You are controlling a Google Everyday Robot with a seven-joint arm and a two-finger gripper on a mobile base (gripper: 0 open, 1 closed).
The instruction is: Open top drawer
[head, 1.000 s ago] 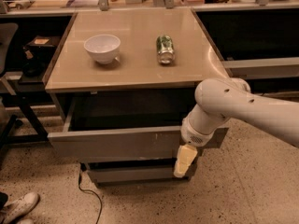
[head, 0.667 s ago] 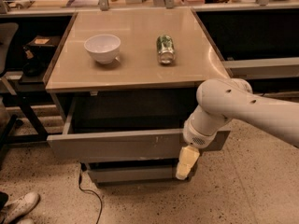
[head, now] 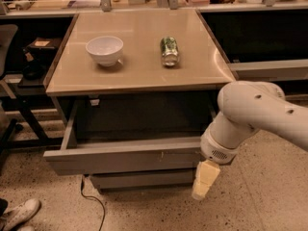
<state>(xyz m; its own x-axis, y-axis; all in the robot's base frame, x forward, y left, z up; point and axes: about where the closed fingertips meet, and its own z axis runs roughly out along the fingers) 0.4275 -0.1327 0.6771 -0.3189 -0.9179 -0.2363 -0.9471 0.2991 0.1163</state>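
Claw (head: 201,187) at top drawer (head: 125,160) front, rt end, maybe touching; drawer open.

Viewpoint: one camera, high, before the table (head: 139,76), tilted down toward it.
Range: near; the top drawer (head: 120,160) crosses the lower frame.
Foreground: gripper (head: 204,184), right of centre, at the drawer's right end.

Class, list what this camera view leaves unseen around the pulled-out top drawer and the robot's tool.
- Top drawer inside: dark under the table.
- Tool, at the drawer's right front corner: whether it touches the drawer, masked by the white arm.
- Lower drawer: mostly behind the top drawer's front.
- White shoe: cut by the bottom-left edge.
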